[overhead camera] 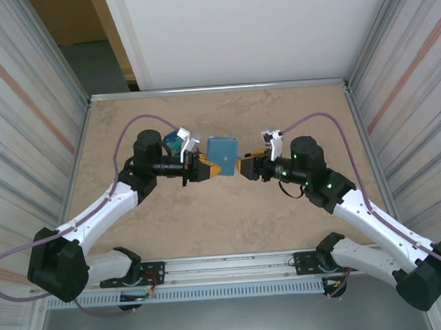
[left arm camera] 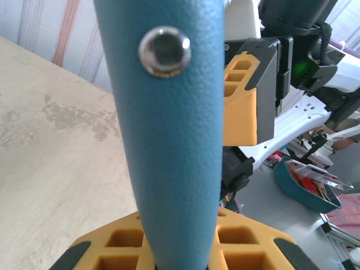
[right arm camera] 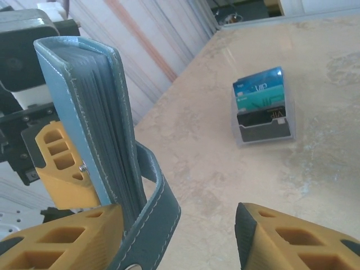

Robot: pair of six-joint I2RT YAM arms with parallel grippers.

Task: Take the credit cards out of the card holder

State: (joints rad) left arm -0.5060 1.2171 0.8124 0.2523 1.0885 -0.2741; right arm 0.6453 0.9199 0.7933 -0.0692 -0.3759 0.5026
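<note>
Above the bench [overhead camera: 209, 225] middle, left jaws pinch the card holder [overhead camera: 222, 149] aloft, seemingly so right jaws, spread astride its flap [right arm camera: 160, 219], can open it.

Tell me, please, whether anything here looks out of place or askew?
Yes: the card holder is held off the table in the left gripper, and its snap strap hangs unfastened, curling away from the body.

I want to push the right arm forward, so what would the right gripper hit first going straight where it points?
The wallet, held by the left gripper, is right in front of the right gripper; its flap seems to sit between the open jaws, so contact would come almost at once.
</note>
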